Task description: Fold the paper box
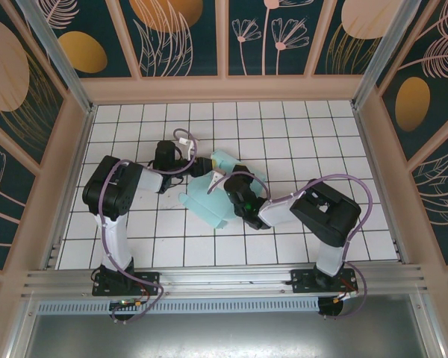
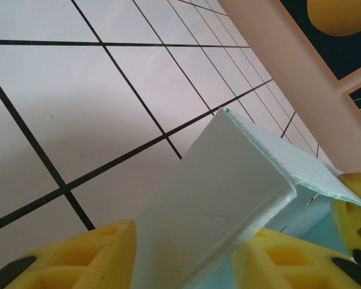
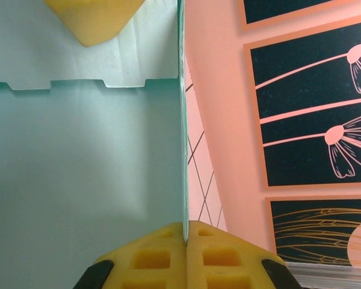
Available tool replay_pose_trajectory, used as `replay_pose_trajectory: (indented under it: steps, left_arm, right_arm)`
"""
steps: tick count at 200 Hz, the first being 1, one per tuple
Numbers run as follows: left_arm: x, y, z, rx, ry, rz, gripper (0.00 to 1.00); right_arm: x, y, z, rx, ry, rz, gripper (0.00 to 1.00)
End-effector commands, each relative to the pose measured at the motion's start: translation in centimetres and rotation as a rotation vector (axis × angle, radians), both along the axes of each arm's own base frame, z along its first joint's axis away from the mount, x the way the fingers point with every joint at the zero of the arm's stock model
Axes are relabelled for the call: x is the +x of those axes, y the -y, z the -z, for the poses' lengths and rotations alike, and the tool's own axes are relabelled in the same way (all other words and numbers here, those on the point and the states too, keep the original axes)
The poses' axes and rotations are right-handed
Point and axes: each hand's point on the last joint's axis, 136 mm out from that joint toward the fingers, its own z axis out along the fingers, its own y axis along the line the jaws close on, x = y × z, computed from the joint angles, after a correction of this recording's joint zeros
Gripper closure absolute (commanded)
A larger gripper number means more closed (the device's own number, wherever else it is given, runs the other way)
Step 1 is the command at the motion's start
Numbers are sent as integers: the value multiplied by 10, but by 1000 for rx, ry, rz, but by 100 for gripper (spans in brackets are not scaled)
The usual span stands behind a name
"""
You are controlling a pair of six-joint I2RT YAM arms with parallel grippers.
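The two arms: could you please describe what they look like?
Both the left arm and right arm have black motor housings joined by white links, with lilac cables looping alongside. A green light glows at the right wrist. The fingers are yellow with moulded pockets.

The paper box (image 1: 209, 198) was pale mint-blue. The table (image 1: 299, 149) was white, ruled with a black grid. The wall panels (image 1: 269, 37) were dark teal with peach flower outlines and golden ovals. The right gripper (image 3: 186, 232) had yellow fingers (image 3: 150, 259).
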Motion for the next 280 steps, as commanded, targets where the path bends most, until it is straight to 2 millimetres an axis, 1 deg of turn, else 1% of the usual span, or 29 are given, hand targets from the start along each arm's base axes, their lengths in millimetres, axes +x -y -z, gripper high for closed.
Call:
replay_pose_trajectory:
  steps: [1,7,12,31,37,77,82,92,97,106,142,168,194,215,249,280]
  left_arm:
    - [3,0,-4,-7,34,-31,57]
    - [3,1,-6,-9,40,-34,57]
    - [2,1,-7,-10,45,-37,59]
    - [0,2,-10,-13,63,-48,62]
    - [-1,2,-9,-12,64,-51,64]
    - [-2,0,-9,-10,69,-64,67]
    - [-3,0,-8,-10,69,-63,70]
    - [-3,0,-8,-10,67,-62,72]
    - [-3,0,-8,-9,66,-61,76]
    - [-4,1,-7,-9,63,-59,77]
    - [-5,0,-8,-9,65,-53,77]
    - [-5,-2,-11,-10,86,-70,77]
    - [-7,-4,-17,-23,111,-84,77]
    - [-9,-7,-20,-22,145,-111,77]
    - [-14,-15,-30,19,248,-182,75]
    - [-18,-17,-26,87,291,-208,75]
  right_arm:
    - [-6,-15,1,26,-30,-45,100]
    - [-6,-15,1,26,-30,-45,100]
    - [-6,-16,0,27,-29,-44,100]
    - [-7,-18,-1,31,-27,-43,100]
    - [-7,-18,-1,29,-27,-42,100]
    - [-4,-18,-4,8,-9,-13,100]
    - [-4,-19,-5,9,-7,-13,100]
    - [-4,-20,-6,7,-4,-8,100]
    - [-4,-21,-6,8,-3,-7,100]
    - [-4,-22,-7,9,-3,-7,100]
    - [-3,-24,-9,1,-3,2,100]
    - [-3,-25,-11,-23,9,2,100]
    - [-6,-22,-6,-108,81,-25,100]
    - [-6,-20,-7,-124,137,-28,100]
    - [-3,-21,-14,-112,197,-15,100]
    - [-4,-22,-14,-109,204,-21,100]
